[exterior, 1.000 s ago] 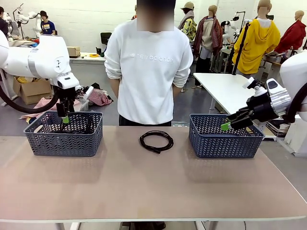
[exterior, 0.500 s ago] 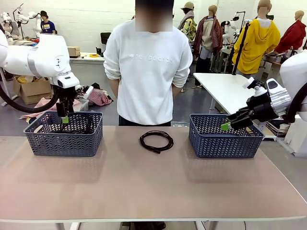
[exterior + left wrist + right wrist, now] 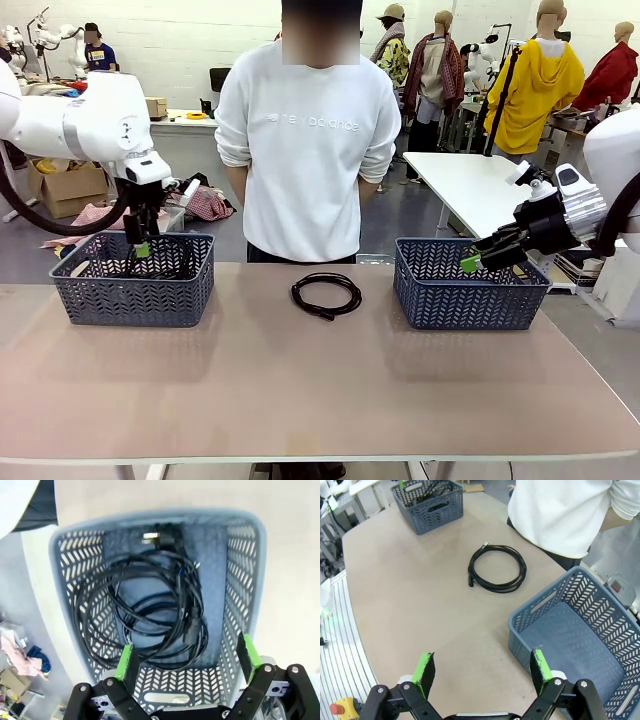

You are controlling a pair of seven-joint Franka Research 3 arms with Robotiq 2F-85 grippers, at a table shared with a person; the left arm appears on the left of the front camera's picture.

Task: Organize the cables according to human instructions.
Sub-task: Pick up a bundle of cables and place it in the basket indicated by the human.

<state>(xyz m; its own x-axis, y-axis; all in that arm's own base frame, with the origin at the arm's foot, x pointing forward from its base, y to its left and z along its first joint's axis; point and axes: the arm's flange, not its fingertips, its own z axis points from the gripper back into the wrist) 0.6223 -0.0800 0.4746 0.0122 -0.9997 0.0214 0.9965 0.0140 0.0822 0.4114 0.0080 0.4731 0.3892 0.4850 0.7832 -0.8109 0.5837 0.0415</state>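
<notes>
One coiled black cable lies on the table between the two baskets, in front of the person; the right wrist view has it too. More coiled cables lie heaped in the left grey basket. My left gripper hangs open just above that basket, its green pads wide apart over the coils with nothing between them. My right gripper stands open by the far right side of the right grey basket, which holds nothing.
The person stands at the table's far edge, behind the loose cable, hands out of sight behind the back. The near half of the brown table is bare. Beyond the table are other tables and boxes.
My left gripper has drifted slightly to the right above the left basket. The right arm, the loose cable and the person have kept still.
</notes>
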